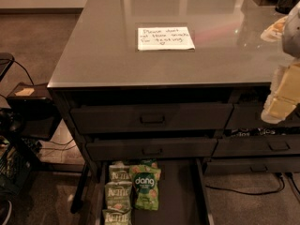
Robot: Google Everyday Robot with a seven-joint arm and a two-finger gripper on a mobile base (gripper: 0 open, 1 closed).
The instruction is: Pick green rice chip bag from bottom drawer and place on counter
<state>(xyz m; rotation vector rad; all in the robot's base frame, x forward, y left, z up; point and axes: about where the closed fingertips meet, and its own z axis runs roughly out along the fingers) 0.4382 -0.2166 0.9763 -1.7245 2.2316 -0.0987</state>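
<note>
The green bag [146, 188] lies in the open bottom drawer [180, 193], beside the Kettle bags [118, 196] on its left, while the gripper [282, 95] hangs at the right by the counter [108, 46] edge, fully open.

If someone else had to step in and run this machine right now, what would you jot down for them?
Gripper: at the right edge of the view, up beside the counter's front edge, well away from the bag.
Green rice chip bag: lying in the open bottom drawer, next to the Kettle bags.
Counter: holds a white note; no bag on it.
Done: drawer is open.
Left: reach down, grasp the bag, lift it and set it on the counter.
</note>
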